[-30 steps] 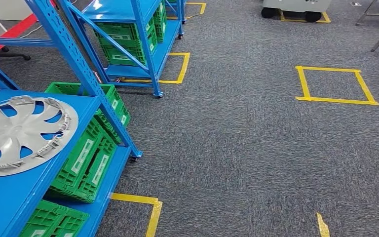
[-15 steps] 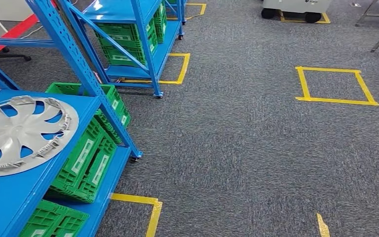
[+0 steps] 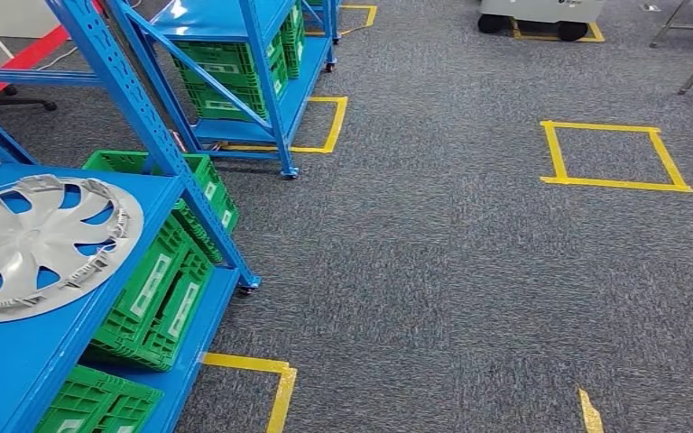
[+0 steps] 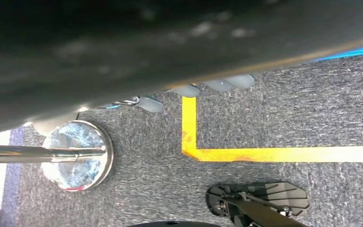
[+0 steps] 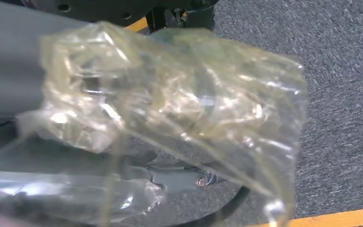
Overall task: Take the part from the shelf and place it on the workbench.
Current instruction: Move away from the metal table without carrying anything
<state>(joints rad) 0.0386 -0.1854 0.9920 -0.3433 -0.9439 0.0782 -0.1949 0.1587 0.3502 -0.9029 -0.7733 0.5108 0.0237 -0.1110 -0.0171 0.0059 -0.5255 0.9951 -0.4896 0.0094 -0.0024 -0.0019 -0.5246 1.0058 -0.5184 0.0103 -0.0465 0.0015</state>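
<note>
In the right wrist view my right hand [image 5: 7,71] is wrapped in a crumpled clear plastic cover [image 5: 179,94], with no held part to be seen. The cover hides the fingers and hangs over grey carpet. In the left wrist view the pale fingertips [image 4: 220,85] of my left hand [image 4: 194,89] stick out in a row from under a dark blurred mass, with nothing between them. In the head view a silver hubcap [image 3: 41,244] lies flat on the top level of the blue shelf [image 3: 18,361] at the lower left.
Green crates [image 3: 158,289] fill the shelf's lower levels. A second blue shelf [image 3: 235,54] stands behind. Yellow tape squares [image 3: 614,155] mark the grey carpet, which is open on the right. A white wheeled unit [image 3: 541,13] is at the far end. A chrome stand base [image 4: 78,156] is near my left hand.
</note>
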